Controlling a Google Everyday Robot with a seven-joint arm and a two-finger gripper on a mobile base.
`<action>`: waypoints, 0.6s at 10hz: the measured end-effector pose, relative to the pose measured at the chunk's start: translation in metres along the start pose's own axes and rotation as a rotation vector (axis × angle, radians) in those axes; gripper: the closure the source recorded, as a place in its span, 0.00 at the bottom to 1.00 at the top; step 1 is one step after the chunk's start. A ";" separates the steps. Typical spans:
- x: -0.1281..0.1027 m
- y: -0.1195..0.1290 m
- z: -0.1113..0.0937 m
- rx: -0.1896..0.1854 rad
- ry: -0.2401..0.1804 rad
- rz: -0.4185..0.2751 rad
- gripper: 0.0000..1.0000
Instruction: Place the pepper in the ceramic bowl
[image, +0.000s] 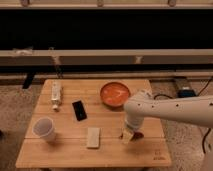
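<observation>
The ceramic bowl (115, 95) is orange-red and glossy and stands at the back right of the wooden table (65, 152). The pepper (137, 135) is a small dark red shape on the table near the front right, partly hidden. My gripper (128, 134) hangs from the white arm (170, 109) that reaches in from the right. It is a little above the table, over the pepper's left side and in front of the bowl.
A black phone (78, 110) lies mid-table. A white cup (44, 129) stands at the front left. A pale rectangular block (93, 137) lies near the front. A white bottle (56, 95) lies at the back left.
</observation>
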 end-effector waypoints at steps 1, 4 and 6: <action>0.000 0.001 0.007 -0.006 0.007 -0.004 0.20; 0.001 -0.001 0.025 -0.008 0.039 0.012 0.20; 0.004 -0.001 0.034 0.010 0.068 0.035 0.34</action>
